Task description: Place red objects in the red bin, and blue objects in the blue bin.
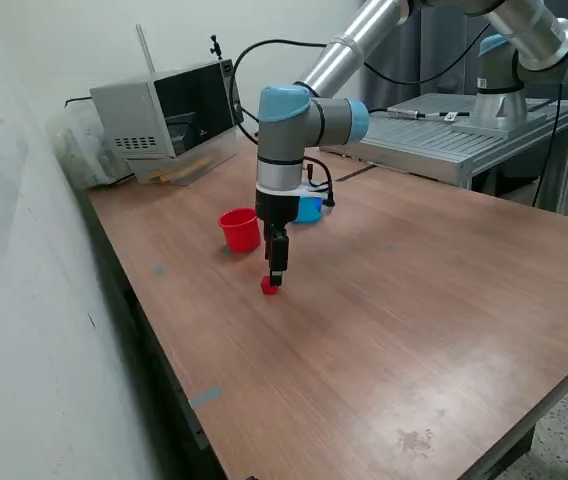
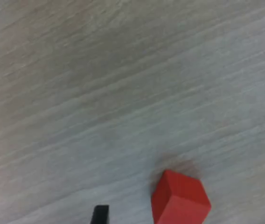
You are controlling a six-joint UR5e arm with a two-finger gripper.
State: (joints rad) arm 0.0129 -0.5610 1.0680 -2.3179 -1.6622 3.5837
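Gripper (image 1: 276, 280) points straight down, low over the table (image 1: 384, 300), right at a red cube (image 1: 269, 286). In the wrist view the cube (image 2: 180, 200) sits on the wood between two dark fingertips (image 2: 100, 213), which stand apart with a gap on each side, so the jaws are open and hold nothing. Red cup (image 1: 239, 229) stands upright just beyond the cube, toward the exterior view's left. Blue cup (image 1: 310, 208) is partly hidden behind the arm, right of the red cup. Microwave (image 1: 164, 115) sits at the far left corner.
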